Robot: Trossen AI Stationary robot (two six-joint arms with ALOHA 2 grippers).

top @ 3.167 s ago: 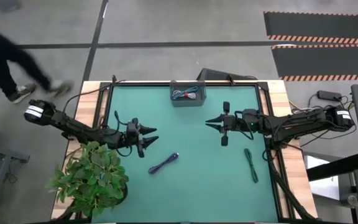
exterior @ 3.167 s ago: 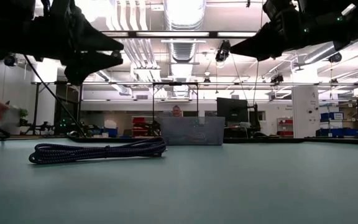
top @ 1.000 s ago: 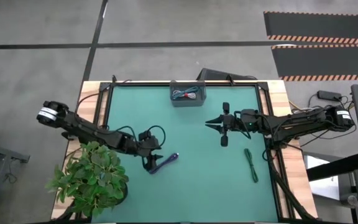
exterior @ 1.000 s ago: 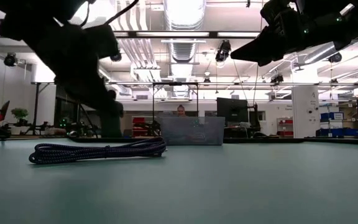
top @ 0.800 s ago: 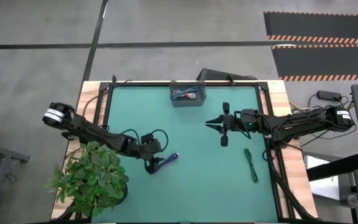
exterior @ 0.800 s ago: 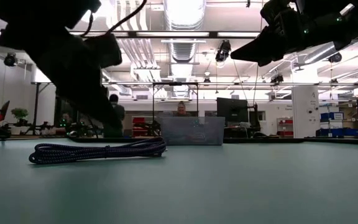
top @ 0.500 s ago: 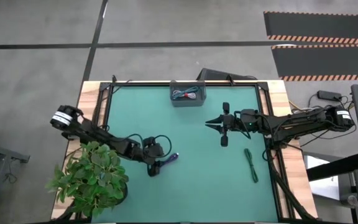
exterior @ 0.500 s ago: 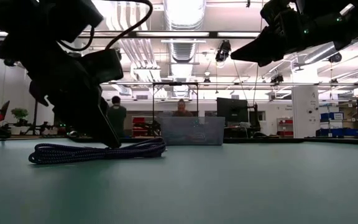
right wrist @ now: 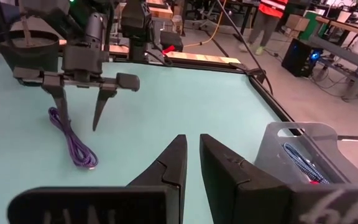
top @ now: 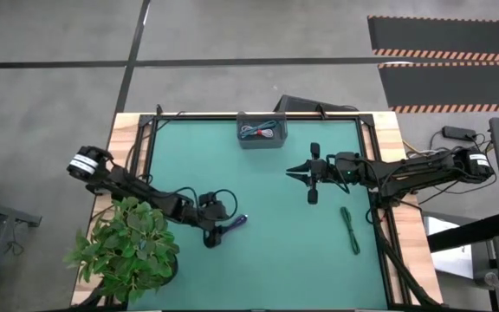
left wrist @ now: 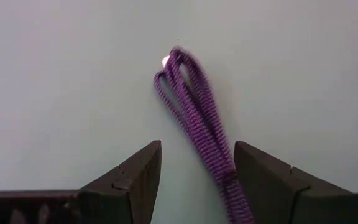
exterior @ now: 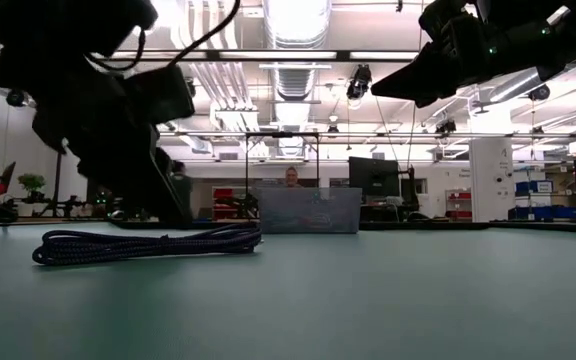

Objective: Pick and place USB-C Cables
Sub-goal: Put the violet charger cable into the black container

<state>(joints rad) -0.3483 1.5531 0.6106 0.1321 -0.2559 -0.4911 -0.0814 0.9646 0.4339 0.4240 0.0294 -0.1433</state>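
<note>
High view: the teal mat (top: 267, 260) is ringed by a black frame on a wooden table, with wide bare mat near the front edge and between the two arms. A leafy potted plant (top: 128, 251) crowds the left front corner. The left gripper (top: 217, 232) is down at the mat with its fingers spread wide, straddling one end of the purple cable (top: 234, 224); in the left wrist view the purple cable (left wrist: 194, 112) is a braided, ribbed bundle folded into long loops, lying flat between the two dark wedge-shaped fingers (left wrist: 132, 180), nearer one of them. The right gripper (top: 300, 172) hangs above the mat's middle right, its fingers nearly together and holding nothing. A dark green cable (top: 350, 230) lies straight near the right edge, well apart from both grippers. At the back edge, the grey tray (top: 261, 139) has smooth translucent walls and holds a blue cable (right wrist: 303, 163) and a white and red cable (top: 265, 132).
</note>
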